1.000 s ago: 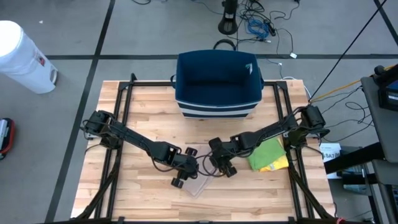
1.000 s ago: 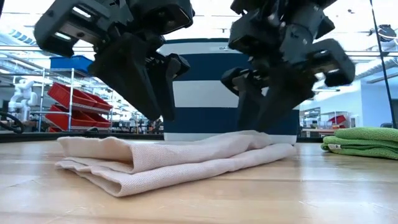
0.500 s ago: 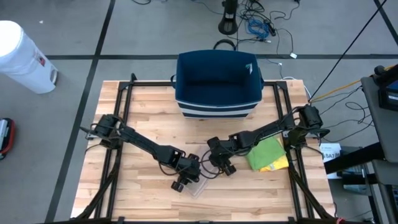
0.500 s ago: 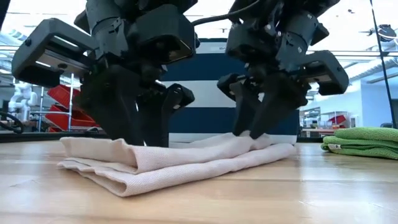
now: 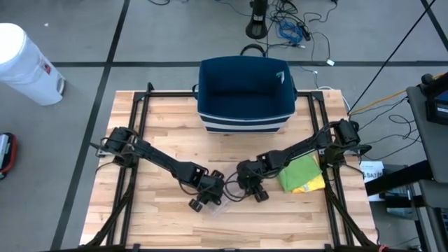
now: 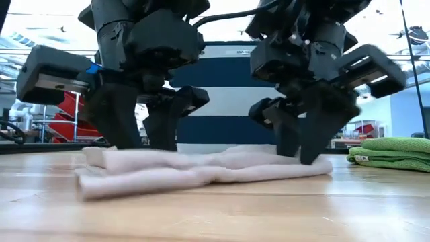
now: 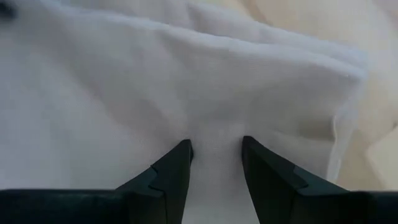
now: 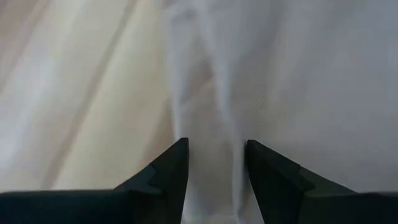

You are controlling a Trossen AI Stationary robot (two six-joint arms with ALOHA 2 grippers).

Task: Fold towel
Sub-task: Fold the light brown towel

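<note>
The towel [image 6: 201, 171], pale pink and folded into a low bundle, lies on the wooden table [image 5: 154, 224] near its front middle. In the high view only a corner of the towel [image 5: 218, 207] shows under the arms. My left gripper [image 6: 144, 138] stands on the towel's left part and my right gripper [image 6: 302, 144] on its right part. Both point steeply down with their fingers a little apart. In the left wrist view my left gripper [image 7: 214, 149] has cloth across the gap. The right wrist view shows the same at my right gripper [image 8: 216, 152]. My left gripper sets both open fingertips [image 7: 180, 155] on the towel's top layer [image 7: 214, 127], near its left end, slanting down from above. The cloth puckers slightly between the tips and lies flat on the table. My right gripper sets both open fingertips [image 8: 177, 155] on the towel's top [image 8: 214, 124], near its right end, slanting down from above. A long fold ridge [image 8: 199, 81] runs away from the gap, and the towel lies on the table.
A dark blue bin with a white stripe [image 5: 245, 94] stands at the far middle of the table. Folded green towels [image 5: 302, 173] lie stacked at the right, close to my right arm. A white container [image 5: 24, 63] stands on the floor, off the table's left.
Both grippers have come down onto the towel, each rolling its wrist a little on the way. The towel, folded on the table before, still lies there under the fingertips.
</note>
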